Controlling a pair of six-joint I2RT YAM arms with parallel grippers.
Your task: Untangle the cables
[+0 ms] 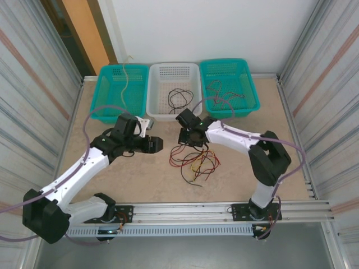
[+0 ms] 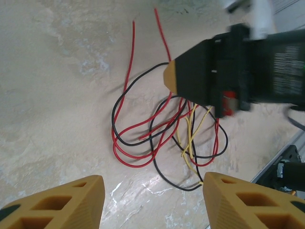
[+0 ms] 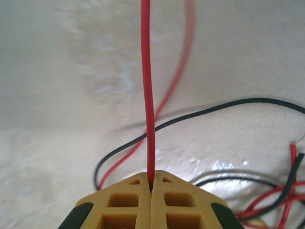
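Note:
The cables [image 1: 194, 159] lie in a loose tangle of red, black and yellow loops on the table between the arms. My right gripper [image 1: 186, 139] stands over the tangle's far left edge. It is shut [image 3: 151, 183] on one red cable [image 3: 147, 71], which runs straight out from between the pads. A black cable [image 3: 214, 110] crosses on the table behind it. My left gripper [image 1: 156, 144] is to the left of the tangle, open [image 2: 152, 202] with nothing between its fingers [image 2: 57, 205]. The cables [image 2: 157, 129] lie just ahead of it, partly hidden under the right gripper [image 2: 170, 76].
Three baskets line the far edge: a teal one [image 1: 123, 66] holding a pale wire, a white one [image 1: 150, 95] holding a black wire [image 1: 179, 98], and a teal one [image 1: 227, 61] holding several wires. Metal walls close both sides. A rail [image 1: 196, 210] runs along the near edge.

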